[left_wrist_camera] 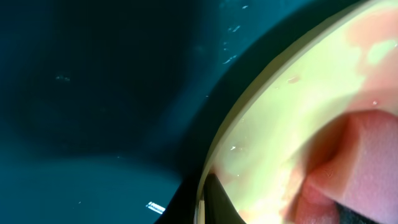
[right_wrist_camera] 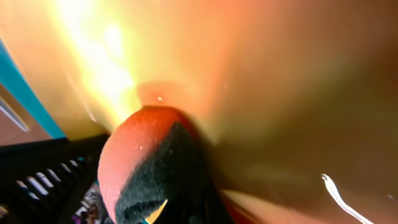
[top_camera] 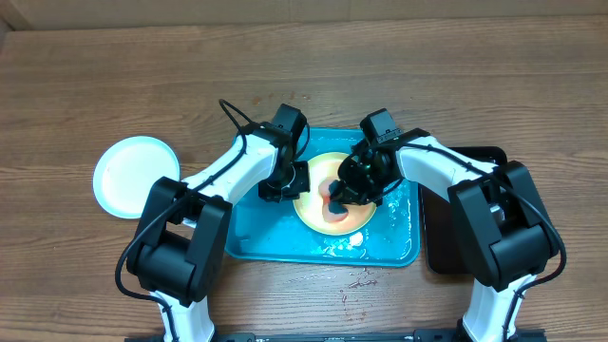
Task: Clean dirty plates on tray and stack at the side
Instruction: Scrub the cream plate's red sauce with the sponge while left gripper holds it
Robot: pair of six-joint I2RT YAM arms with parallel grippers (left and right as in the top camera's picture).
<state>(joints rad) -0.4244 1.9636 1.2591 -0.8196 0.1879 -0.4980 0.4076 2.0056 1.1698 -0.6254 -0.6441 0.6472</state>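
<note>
Yellow-green plate (top_camera: 312,201) is lying on the tray (top_camera: 256,242), directly beneath the right end effector (top_camera: 344,193), which is clamping a reddened sponge (right_wrist_camera: 134,155). Left end effector (top_camera: 283,182) is sitting at its left rim, closed.

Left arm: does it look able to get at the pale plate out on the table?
Probably yes. The pale plate lies alone on the table beside the left arm, nothing between. But the left gripper sits at the yellow plate's rim on the tray, so it must leave that first.

White arm links (top_camera: 223,171), black joints (top_camera: 180,249), looping black cable (top_camera: 232,110)
</note>
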